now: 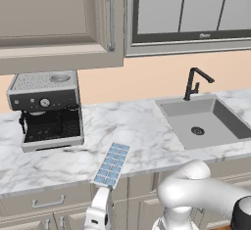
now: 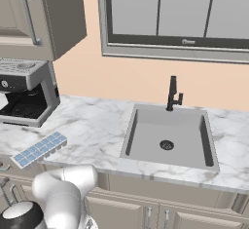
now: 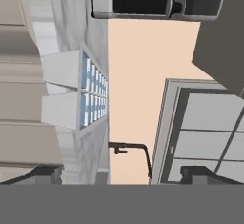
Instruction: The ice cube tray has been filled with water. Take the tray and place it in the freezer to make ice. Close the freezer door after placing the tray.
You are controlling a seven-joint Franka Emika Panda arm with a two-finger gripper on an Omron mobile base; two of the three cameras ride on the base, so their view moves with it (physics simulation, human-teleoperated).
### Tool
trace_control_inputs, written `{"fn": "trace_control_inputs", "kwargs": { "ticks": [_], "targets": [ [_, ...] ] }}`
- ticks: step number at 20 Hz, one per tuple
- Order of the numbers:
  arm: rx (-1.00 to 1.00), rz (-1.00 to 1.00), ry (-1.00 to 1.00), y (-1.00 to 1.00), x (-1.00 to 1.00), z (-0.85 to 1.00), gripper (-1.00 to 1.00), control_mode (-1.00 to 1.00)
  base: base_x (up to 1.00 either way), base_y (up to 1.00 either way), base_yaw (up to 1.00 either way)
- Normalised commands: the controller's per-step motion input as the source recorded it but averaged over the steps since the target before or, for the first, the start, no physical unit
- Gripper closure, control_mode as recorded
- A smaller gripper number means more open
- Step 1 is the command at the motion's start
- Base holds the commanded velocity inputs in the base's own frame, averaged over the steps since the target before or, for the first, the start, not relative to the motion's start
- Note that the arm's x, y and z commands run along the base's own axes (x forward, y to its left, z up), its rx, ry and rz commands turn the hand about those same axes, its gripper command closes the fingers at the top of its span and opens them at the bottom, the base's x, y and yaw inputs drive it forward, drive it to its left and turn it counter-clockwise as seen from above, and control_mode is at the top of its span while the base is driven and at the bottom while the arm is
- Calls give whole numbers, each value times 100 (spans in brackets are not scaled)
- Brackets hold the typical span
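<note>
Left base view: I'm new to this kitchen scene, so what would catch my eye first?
The pale blue ice cube tray lies at the marble counter's front edge, one end jutting past it. Behind it to the left stands a black-and-silver espresso machine; to the right, a grey sink with a black faucet.

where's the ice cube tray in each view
Left base view: ice cube tray low centre, overhanging the counter's front edge.
Right base view: tray at lower left, on the counter edge.
Hand view: tray left of centre, seen lengthwise.
Shared landmark: black faucet.
</note>
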Motion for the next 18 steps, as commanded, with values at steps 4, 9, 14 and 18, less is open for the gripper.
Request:
{"fn": "trace_control_inputs", "kwargs": {
  "ticks": [4, 9, 14, 18],
  "targets": [
    [0, 0, -9, 0, 15, -9, -100, -100, 0, 0, 0],
    [0, 0, -10, 0, 19, -8, -100, -100, 0, 0, 0],
    [0, 0, -9, 0, 16, -8, -100, -100, 0, 0, 0],
    [0, 0, -5, 0, 12, -14, -100, -100, 0, 0, 0]
  ]
}}
